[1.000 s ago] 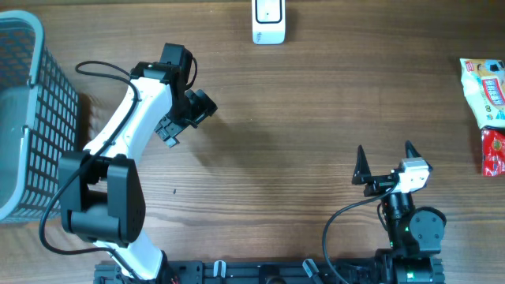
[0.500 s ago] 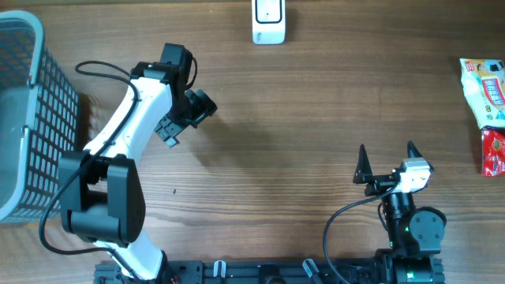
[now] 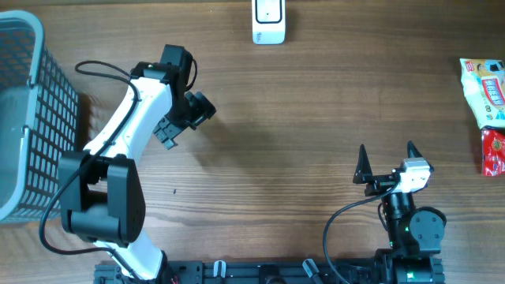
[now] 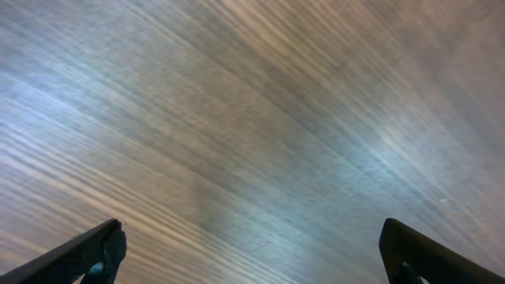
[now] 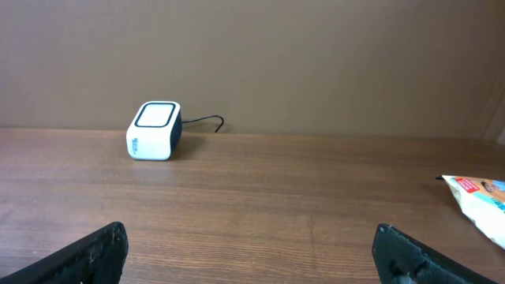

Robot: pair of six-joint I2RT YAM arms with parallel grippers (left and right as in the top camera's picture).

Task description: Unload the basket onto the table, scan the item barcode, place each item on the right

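The white barcode scanner (image 3: 268, 22) stands at the table's far edge, and it also shows at the left in the right wrist view (image 5: 154, 130). Two snack packets lie at the right edge: a yellow-white one (image 3: 484, 88), whose corner shows in the wrist view (image 5: 477, 201), and a red one (image 3: 492, 151) below it. My right gripper (image 3: 386, 151) is open and empty near the front, well left of the packets (image 5: 248, 252). My left gripper (image 3: 185, 120) points down over bare wood at the left, open and empty (image 4: 252, 252).
A grey plastic basket (image 3: 31, 118) stands at the left edge beside the left arm. The scanner's cable (image 5: 207, 121) runs off behind it. The wooden table (image 3: 316, 102) lies between the grippers and the scanner.
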